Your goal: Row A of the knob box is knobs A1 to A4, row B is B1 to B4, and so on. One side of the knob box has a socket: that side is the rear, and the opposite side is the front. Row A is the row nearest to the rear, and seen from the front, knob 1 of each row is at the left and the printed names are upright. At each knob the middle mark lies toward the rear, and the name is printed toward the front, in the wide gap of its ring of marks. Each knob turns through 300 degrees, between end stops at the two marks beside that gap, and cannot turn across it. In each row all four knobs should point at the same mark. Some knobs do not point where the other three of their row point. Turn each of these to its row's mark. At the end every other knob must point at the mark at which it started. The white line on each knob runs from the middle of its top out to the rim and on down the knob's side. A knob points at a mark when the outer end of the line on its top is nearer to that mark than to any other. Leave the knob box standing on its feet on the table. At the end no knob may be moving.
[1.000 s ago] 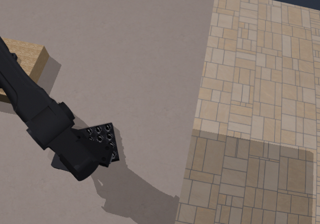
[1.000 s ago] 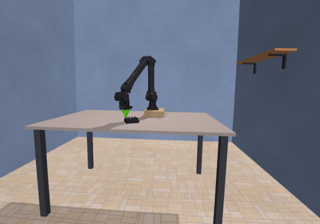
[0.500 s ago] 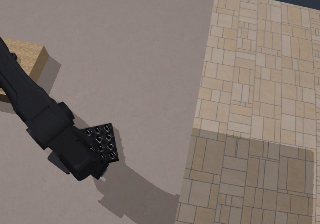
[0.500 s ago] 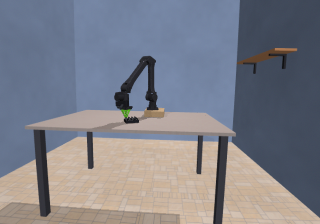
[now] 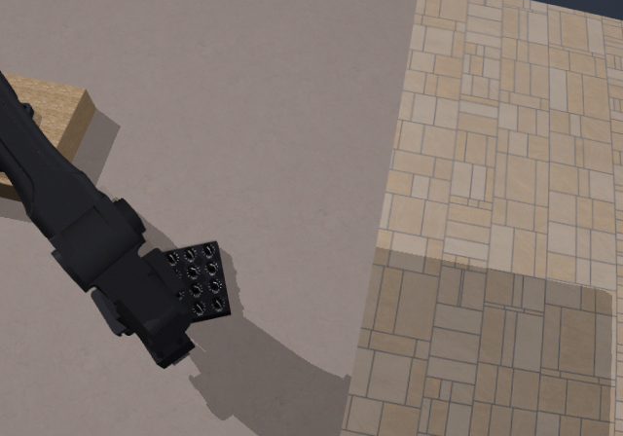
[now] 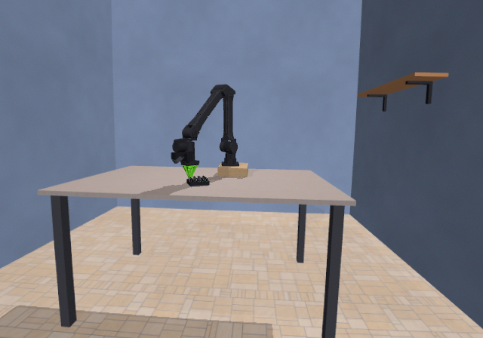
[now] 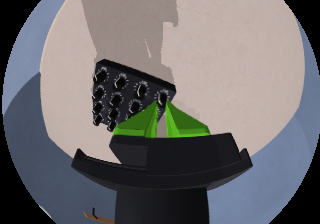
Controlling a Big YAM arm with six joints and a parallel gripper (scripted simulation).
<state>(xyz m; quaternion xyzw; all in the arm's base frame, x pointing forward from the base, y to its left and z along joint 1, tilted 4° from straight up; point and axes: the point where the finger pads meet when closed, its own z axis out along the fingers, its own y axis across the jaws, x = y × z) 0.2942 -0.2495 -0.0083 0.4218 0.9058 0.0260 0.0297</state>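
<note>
The black knob box (image 5: pixel 210 276) (image 6: pixel 198 181) (image 7: pixel 119 92) stands on the table (image 5: pixel 261 120) (image 6: pixel 272 190), with rows of small black knobs on top. My gripper (image 7: pixel 161 104) (image 6: pixel 190 173) points straight down over the box, its green fingers shut on a knob at one corner of the box. In the top view my arm (image 5: pixel 100 250) covers the left part of the box and hides the fingers and the held knob. The knob lines and printed names are too small to read.
The arm's wooden base block (image 5: pixel 60 109) (image 6: pixel 234 169) stands on the table behind the box. The table's right edge (image 5: pixel 387 169) drops to a tiled floor. A wall shelf (image 6: pixel 401 83) hangs far off to the right.
</note>
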